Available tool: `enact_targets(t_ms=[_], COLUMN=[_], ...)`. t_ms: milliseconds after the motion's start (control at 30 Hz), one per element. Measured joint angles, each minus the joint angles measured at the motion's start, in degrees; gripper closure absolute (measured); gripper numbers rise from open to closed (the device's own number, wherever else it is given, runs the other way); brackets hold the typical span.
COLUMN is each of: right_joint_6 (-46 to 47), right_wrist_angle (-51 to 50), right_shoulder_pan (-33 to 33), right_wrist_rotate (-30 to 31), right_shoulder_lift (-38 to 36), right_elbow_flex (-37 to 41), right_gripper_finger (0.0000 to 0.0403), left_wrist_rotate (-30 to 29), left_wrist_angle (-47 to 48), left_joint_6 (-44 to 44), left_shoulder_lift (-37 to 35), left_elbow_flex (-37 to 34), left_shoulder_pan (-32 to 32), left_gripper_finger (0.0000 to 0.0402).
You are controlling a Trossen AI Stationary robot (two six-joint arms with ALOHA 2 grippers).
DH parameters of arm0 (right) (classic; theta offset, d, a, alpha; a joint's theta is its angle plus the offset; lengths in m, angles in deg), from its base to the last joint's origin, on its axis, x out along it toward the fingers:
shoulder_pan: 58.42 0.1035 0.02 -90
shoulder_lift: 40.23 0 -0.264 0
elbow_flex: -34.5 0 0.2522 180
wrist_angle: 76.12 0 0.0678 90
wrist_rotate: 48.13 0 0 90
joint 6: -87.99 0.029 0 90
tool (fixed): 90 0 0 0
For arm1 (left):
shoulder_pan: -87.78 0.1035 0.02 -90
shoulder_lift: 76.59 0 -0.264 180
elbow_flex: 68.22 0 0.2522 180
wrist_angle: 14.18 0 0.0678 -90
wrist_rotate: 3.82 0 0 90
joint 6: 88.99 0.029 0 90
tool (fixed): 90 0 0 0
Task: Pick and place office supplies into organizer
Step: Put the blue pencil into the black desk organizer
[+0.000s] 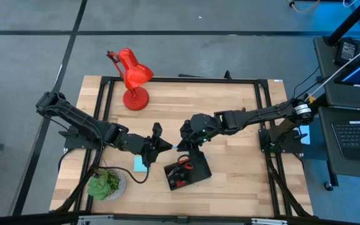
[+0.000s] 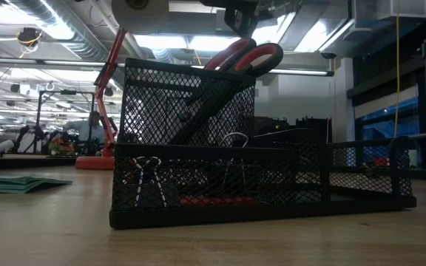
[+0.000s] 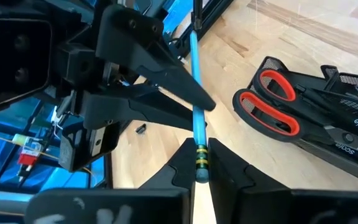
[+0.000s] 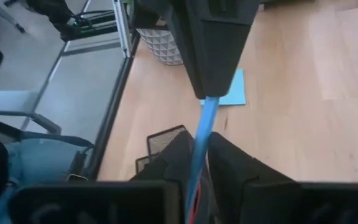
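Here, above the middle of the wooden surface (image 1: 230,125), both grippers meet on one light blue pen (image 3: 198,118). The left gripper (image 3: 199,167) has its two dark fingers pressed together on the pen's end, where a band of yellow and dark rings shows. The right gripper (image 4: 197,163) has its fingers drawn in on either side of the same pen, and in its own wrist view the blue shaft runs between them with no gap visible. In the high view the two grippers face each other tip to tip, just above the near half of the surface, with the pen hardly visible between them. The black mesh organizer (image 1: 189,175) sits just in front of them, toward the near edge. Red-handled scissors (image 2: 244,55) stand tilted in its tall compartment, handles up, and black binder clips (image 2: 148,181) rest against the mesh of its low front section. A light blue notepad (image 1: 140,164) lies flat on the surface just left of the organizer. A small green potted plant (image 1: 105,185) stands near the front left corner, and a red desk lamp (image 1: 133,78) stands at the far side.
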Motion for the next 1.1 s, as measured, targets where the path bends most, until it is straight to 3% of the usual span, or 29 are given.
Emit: enact_targets(t_ms=[133, 333, 767, 967, 1100], right_joint_6=[-1.3, -1.9, -4.9, -12.0, -16.9], right_wrist_angle=[-0.1, 0.9, 1.7, 5.0, 9.2], right_shoulder_pan=[0.0, 0.2, 1.1, 5.4, 8.9], right_wrist_rotate=[1.0, -0.3, 0.7, 8.0, 9.5], right_shoulder_lift=[0.0, -0.1, -1.8, -4.9, -6.2], right_elbow_flex=[0.0, 0.0, 0.0, 0.0, 0.0], right_gripper_finger=[0.0366, 0.0384, 0.0387, 0.0388, 0.0388], left_wrist_rotate=[-1.1, -8.5, -8.2, -7.3, -4.9], left_wrist_angle=[-0.3, -1.3, 2.4, 9.3, 12.2], left_joint_6=[-0.6, -1.9, -15.3, -22.7, -26.5], left_shoulder_lift=[0.0, 0.0, -2.8, -5.3, -5.5], left_elbow_flex=[0.0, -0.1, -0.1, -0.1, -0.1], left_shoulder_pan=[-0.1, -1.1, -3.7, -3.6, -3.7], left_gripper_finger=[0.0367, 0.0333, 0.0291, 0.0299, 0.0305])
